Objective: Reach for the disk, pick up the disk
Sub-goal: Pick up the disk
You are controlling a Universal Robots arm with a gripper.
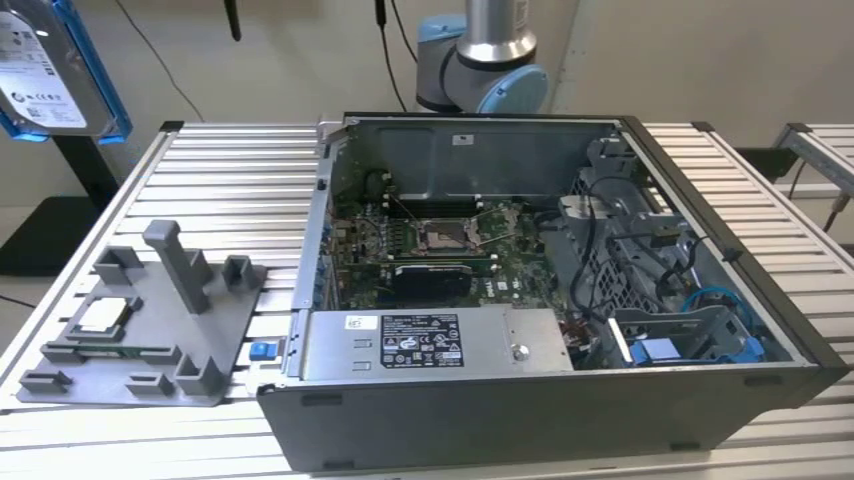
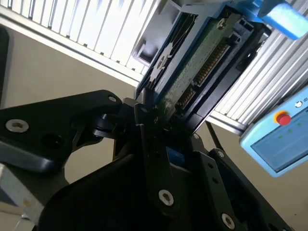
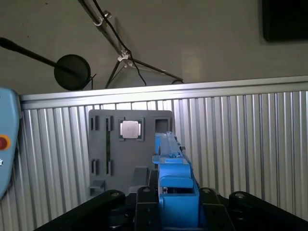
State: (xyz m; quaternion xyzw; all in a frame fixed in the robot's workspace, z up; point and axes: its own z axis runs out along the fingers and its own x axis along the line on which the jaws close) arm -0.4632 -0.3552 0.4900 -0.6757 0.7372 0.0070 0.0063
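The disk [image 1: 54,70] hangs high at the exterior view's left, above the table's corner, its white label facing out between blue rails. In the second wrist view my gripper [image 2: 166,120] is shut on the disk [image 2: 192,67], whose green circuit-board side shows between the black fingers [image 2: 144,120]. The first wrist view looks along the disk's blue rail edge [image 3: 173,178], which the gripper [image 3: 175,197] clamps well above the grey fixture plate.
An open computer case [image 1: 534,280] stands mid-table, with a long grey box [image 1: 427,342] at its front. A grey fixture plate [image 1: 147,330] holds a small square chip [image 1: 104,315] on the slatted table [image 1: 227,180]. The arm's base [image 1: 481,60] stands behind the case. A light-blue pendant [image 2: 279,139] lies nearby.
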